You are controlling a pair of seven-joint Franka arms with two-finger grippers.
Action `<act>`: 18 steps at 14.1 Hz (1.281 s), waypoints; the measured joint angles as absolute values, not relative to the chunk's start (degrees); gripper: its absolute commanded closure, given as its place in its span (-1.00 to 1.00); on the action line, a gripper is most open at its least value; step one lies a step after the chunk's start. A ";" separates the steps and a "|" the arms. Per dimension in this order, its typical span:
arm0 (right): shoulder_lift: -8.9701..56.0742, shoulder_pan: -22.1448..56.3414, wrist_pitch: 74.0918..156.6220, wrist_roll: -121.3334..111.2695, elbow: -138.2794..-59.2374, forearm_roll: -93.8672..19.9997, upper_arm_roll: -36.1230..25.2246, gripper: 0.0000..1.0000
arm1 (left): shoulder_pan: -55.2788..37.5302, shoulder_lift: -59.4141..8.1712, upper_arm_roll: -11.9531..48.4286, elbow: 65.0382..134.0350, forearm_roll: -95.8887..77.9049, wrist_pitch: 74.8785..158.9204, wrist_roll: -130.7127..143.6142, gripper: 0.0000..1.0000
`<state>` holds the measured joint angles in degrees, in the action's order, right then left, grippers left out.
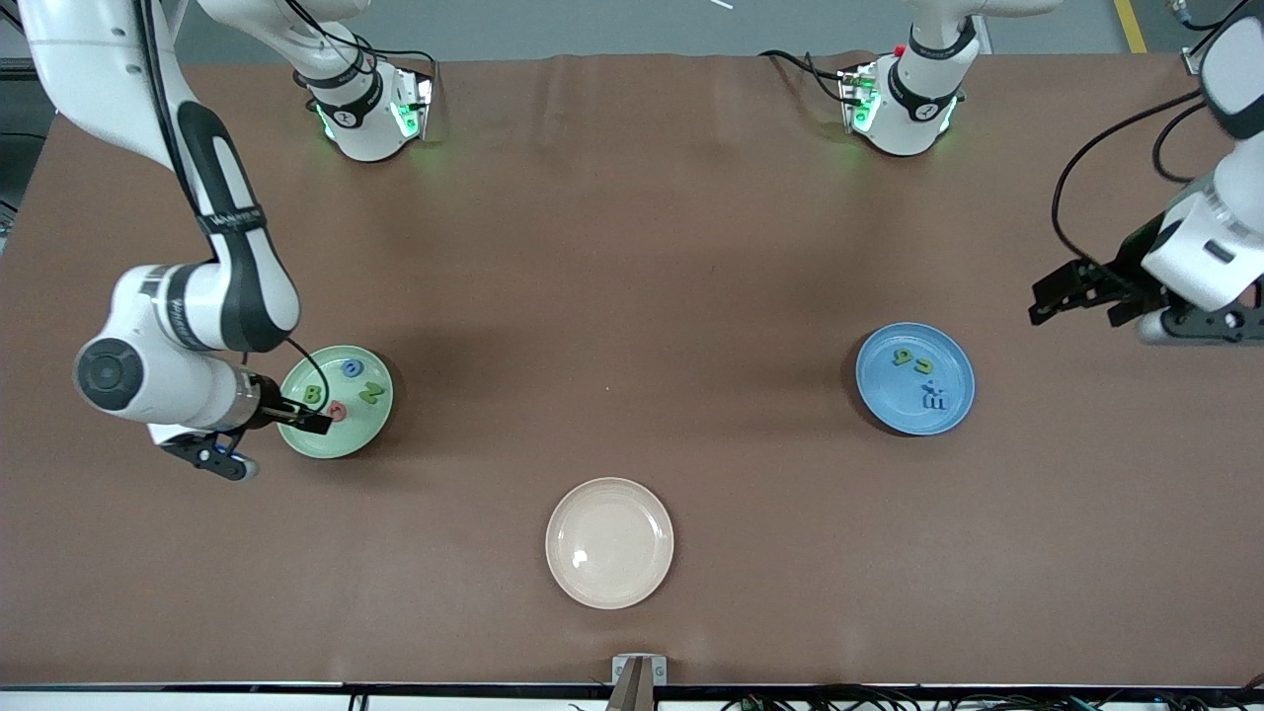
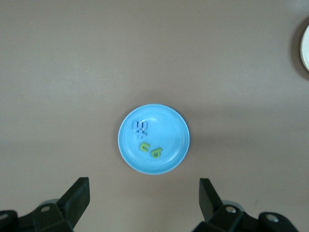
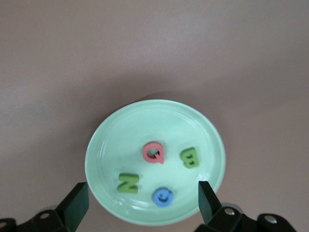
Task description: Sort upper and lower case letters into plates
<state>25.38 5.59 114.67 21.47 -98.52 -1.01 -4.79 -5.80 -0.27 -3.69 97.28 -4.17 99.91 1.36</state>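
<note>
Nearest the front camera, a cream plate [image 1: 609,542] is seen bare on the brown surface [image 1: 632,247]. Toward the right arm's end, a mint green plate [image 1: 337,402] is seen holding four letters: a pink Q [image 3: 154,152], a green B [image 3: 189,157], a green N [image 3: 128,183] and a blue letter [image 3: 162,196]. The right end effector [image 1: 316,422] is held directly over this plate, fingers spread and grasping nothing. Toward the left arm's end, a blue plate [image 1: 915,378] is seen holding two olive letters [image 2: 149,150] and two blue letters [image 2: 140,127]. The left end effector [image 1: 1078,298] is held over the surface beside that plate, fingers spread and empty.
</note>
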 measured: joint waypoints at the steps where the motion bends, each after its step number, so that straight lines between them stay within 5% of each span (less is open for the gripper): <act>1: 24.74 5.59 111.14 20.71 -96.13 0.07 -4.80 -1.00 | -5.45 0.04 -3.70 95.37 -4.17 97.43 1.36 -0.98; 6: 23.06 3.83 99.16 8.08 -86.63 1.11 -5.83 -1.00 | -4.00 0.11 -3.98 87.95 -4.17 88.64 0.73 -0.99; 18: 22.64 -3.62 89.32 -6.95 -75.61 1.22 -6.21 -1.00 | -4.46 0.27 -4.22 87.44 -2.46 87.68 -0.16 -0.99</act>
<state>22.64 -3.62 89.32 -6.95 -75.61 1.22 -6.21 -4.46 0.27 -4.22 87.44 -2.46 87.68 -0.16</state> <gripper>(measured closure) 0.000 0.000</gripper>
